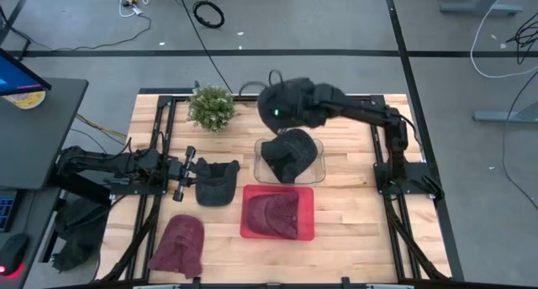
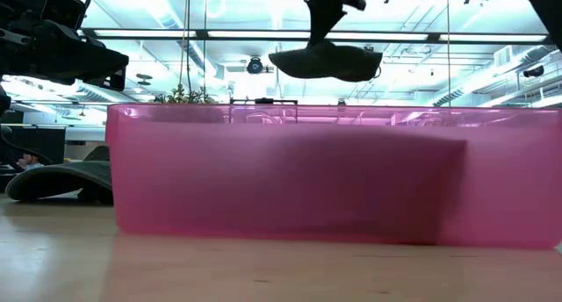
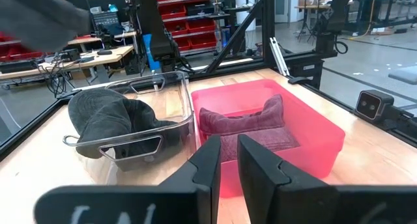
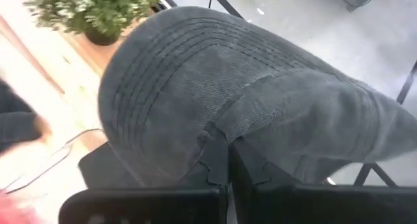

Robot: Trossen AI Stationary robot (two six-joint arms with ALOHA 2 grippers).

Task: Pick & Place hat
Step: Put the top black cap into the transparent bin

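Observation:
My right gripper is shut on a dark grey cap and hangs high over the table's far middle; in the low view this cap floats above the bins. A second dark cap lies in the clear bin, its brim over the rim. A third dark cap rests flat on the table just right of my left gripper. That gripper is shut with only a thin slit between its fingers and touches nothing I can see. My right gripper pinches a bunched fold of the cap's cloth between its two fingers, where the stitched brim meets the crown. The cap is lifted clear of table and bins, and hangs below the fingers.
A red bin near the table's middle holds a maroon hat. Another maroon hat lies at the near left of the table. A potted plant stands at the far edge, left of the right gripper.

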